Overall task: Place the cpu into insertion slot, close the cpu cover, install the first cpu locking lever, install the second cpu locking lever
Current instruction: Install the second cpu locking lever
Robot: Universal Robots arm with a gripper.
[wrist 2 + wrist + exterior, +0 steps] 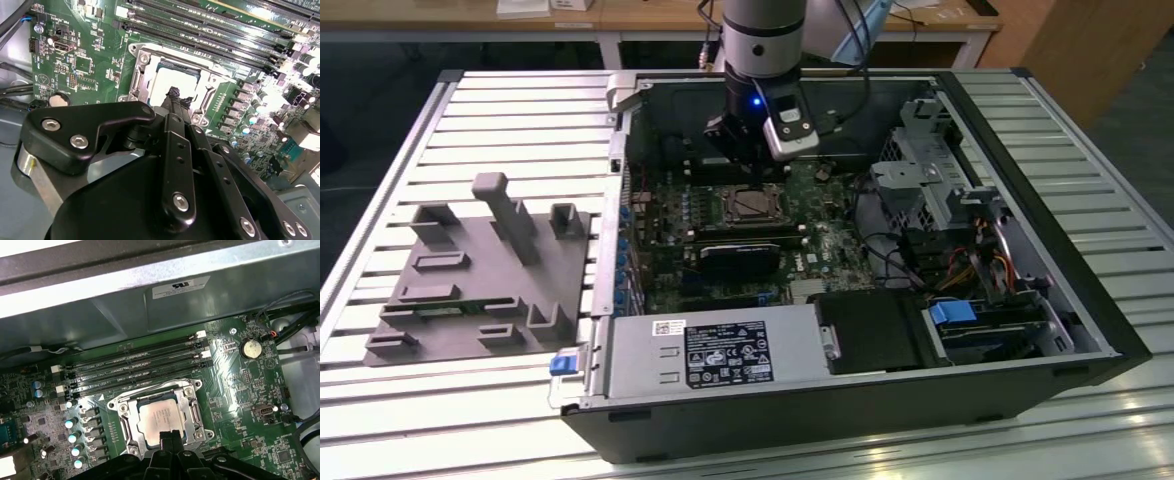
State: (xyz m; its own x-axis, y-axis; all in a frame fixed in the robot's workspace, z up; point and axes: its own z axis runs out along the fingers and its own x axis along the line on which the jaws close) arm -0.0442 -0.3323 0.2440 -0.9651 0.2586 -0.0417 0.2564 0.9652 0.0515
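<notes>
The small flat square cpu with its dull silver-grey metal top (159, 418) lies seated in the square insertion slot with the silvery metal rim (131, 437), on the green motherboard (240, 390) inside the open black and grey computer case (1067, 330). The thin silvery cpu cover, a metal frame plate with a square window (192, 412), lies flat around the chip, framing its bright top; in the second wrist view the same plate (142, 75) rings the chip (172, 82).

The black gripper (169, 437) hangs just above the cpu, between the long narrow black memory slots (135, 367) on both sides of the socket. Its fingers (176, 102) come together to a narrow point over the chip's edge, with nothing visibly held between them. Whether the tips touch the metal top cannot be told.

In the exterior view the gripper (744, 170) stands upright over the cpu (750, 205), near the case's back wall. A grey plastic fixture tray with upright posts (480, 270) rests on the slatted metal table (400, 150), well apart from the socket, outside the case at the exterior view's left.
</notes>
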